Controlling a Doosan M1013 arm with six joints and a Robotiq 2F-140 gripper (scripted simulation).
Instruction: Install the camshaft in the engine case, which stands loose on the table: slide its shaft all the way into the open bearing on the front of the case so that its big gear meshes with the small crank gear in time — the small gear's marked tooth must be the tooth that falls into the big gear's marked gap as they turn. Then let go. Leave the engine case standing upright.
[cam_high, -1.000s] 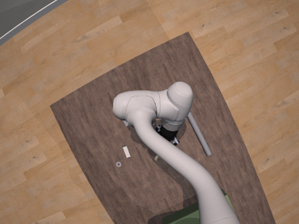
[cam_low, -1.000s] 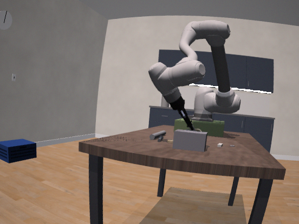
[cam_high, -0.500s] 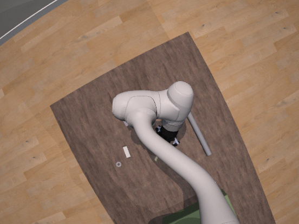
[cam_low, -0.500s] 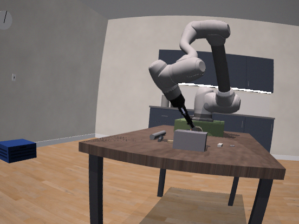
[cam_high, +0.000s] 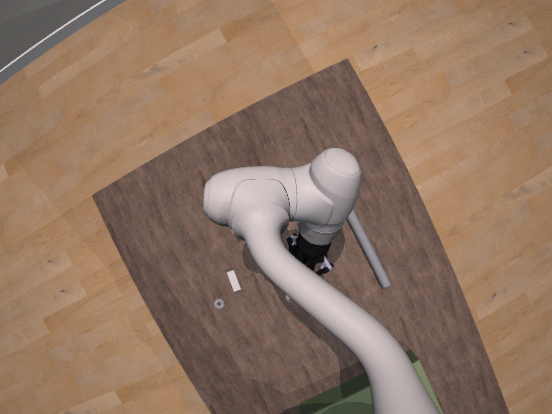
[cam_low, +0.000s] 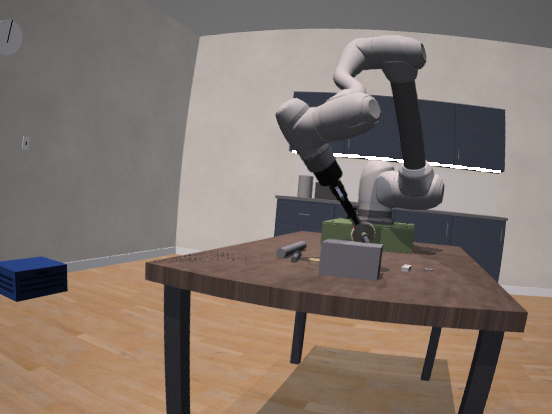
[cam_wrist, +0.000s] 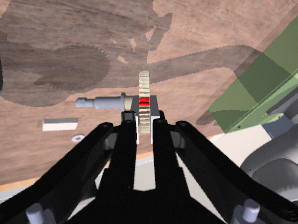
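My gripper (cam_wrist: 144, 106) is shut on the rim of the camshaft's big tan gear (cam_wrist: 144, 107). A red mark (cam_wrist: 144, 101) shows on the gear's edge between the fingers. The grey shaft points left in the wrist view, level above the table. In the exterior view the gear (cam_low: 362, 232) hangs at the fingertips just above and behind the grey engine case (cam_low: 350, 259), which stands upright on the table. In the top view the arm hides the case and only the gripper's black body (cam_high: 311, 255) shows. The case's bearing and small gear are hidden.
A grey cylinder (cam_high: 369, 248) lies on the table beside the gripper, also in the exterior view (cam_low: 291, 248). A small white block (cam_high: 233, 280) and a washer (cam_high: 218, 300) lie on the other side. The green robot base (cam_low: 367, 232) stands behind the case.
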